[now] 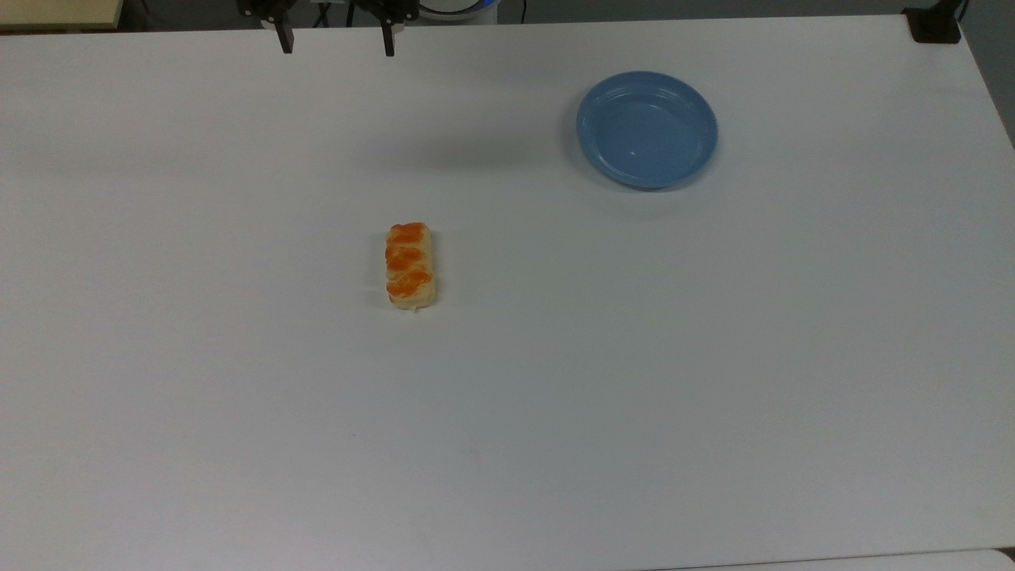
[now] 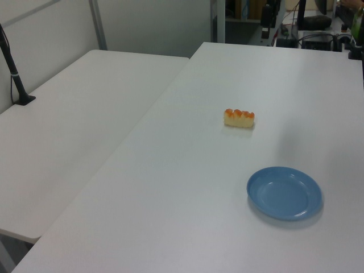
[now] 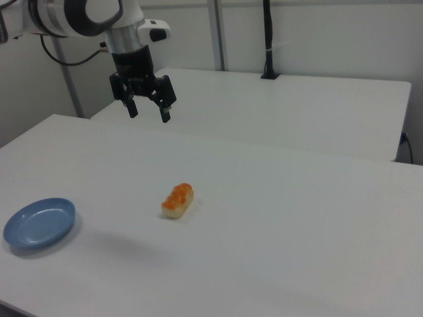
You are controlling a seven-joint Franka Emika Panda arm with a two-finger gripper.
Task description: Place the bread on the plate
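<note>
The bread (image 1: 411,266) is a small pale-yellow bun with orange-glazed lumps, lying flat near the middle of the white table (image 1: 238,396); I also see the bread (image 2: 239,118) in the left view and the bread (image 3: 178,200) in the right view. The blue plate (image 1: 647,129) sits bare toward the top view's upper right, and the plate (image 3: 39,223) lies at the right view's lower left, the plate (image 2: 284,193) at the left view's lower right. My gripper (image 1: 334,44) hangs open at the top view's upper edge, high above the table and far from the bread; in the right view the gripper (image 3: 149,113) holds nothing.
A second white table (image 2: 68,131) adjoins on the left view's left, with a black pole clamp (image 2: 14,74) on it. A black clamp (image 1: 934,24) sits at the top view's upper right corner. Cables and equipment (image 2: 318,28) stand beyond the table's far end.
</note>
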